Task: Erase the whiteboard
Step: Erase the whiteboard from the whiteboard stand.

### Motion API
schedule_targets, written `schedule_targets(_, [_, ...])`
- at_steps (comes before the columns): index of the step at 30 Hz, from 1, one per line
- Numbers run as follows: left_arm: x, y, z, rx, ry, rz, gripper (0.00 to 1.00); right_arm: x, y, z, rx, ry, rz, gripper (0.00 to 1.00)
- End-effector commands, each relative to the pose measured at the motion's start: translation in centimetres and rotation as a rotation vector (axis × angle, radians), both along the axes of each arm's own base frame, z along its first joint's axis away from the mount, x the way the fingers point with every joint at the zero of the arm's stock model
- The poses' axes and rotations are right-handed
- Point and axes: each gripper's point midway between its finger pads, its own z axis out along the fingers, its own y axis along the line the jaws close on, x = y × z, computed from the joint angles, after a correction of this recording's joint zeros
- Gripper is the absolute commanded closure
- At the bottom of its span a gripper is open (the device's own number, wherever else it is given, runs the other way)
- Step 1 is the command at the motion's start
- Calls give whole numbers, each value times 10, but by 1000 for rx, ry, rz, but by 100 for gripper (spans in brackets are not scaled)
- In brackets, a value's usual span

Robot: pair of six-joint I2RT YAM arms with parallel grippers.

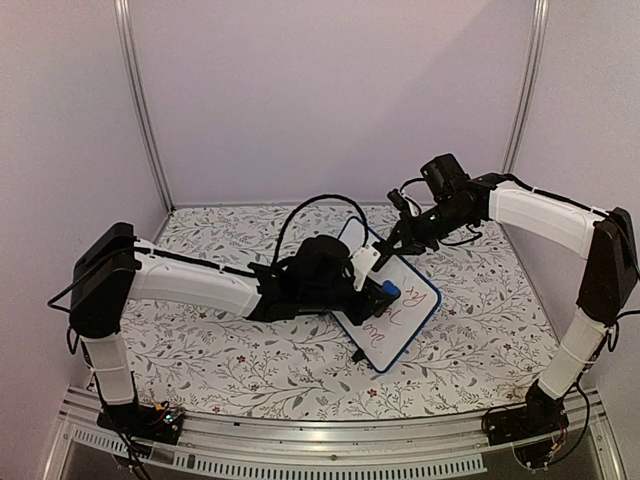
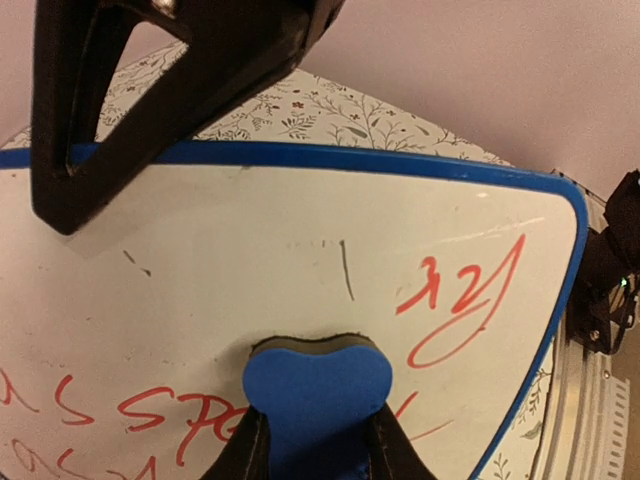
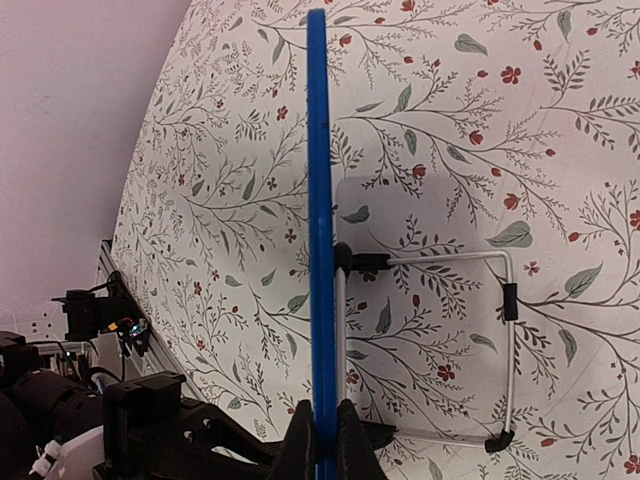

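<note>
The whiteboard (image 1: 408,322) has a dark blue frame and stands tilted on the table, with red handwriting across its face (image 2: 300,240). My left gripper (image 1: 376,287) is shut on a small blue eraser block (image 2: 315,385) and presses it flat against the board, just above the red words. The board above the eraser is wiped white. My right gripper (image 1: 387,247) is shut on the board's top edge. In the right wrist view the blue frame (image 3: 318,200) runs edge-on up from between the right gripper's (image 3: 322,440) closed fingers.
The board's wire stand (image 3: 507,330) with black feet rests on the floral tablecloth (image 1: 230,340) behind the board. Purple walls close in the back and sides. The metal rail (image 1: 330,445) runs along the near edge.
</note>
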Motion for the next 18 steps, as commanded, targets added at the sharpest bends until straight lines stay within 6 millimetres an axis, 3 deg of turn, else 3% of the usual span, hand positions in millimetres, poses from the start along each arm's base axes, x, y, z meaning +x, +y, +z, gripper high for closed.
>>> schedule_targets(1, [-10,-12,16,-21,-29,-71,100,-17,8,-13,-15,58,31,100])
schedule_targets(12, [-9,-28,32,-37,-64,-98,100,-16,8,-12,-16,55,32,100])
schedule_targets(18, [-8,-21,11,22,-41,-67,100,-17,8,-14,-19,57,32,100])
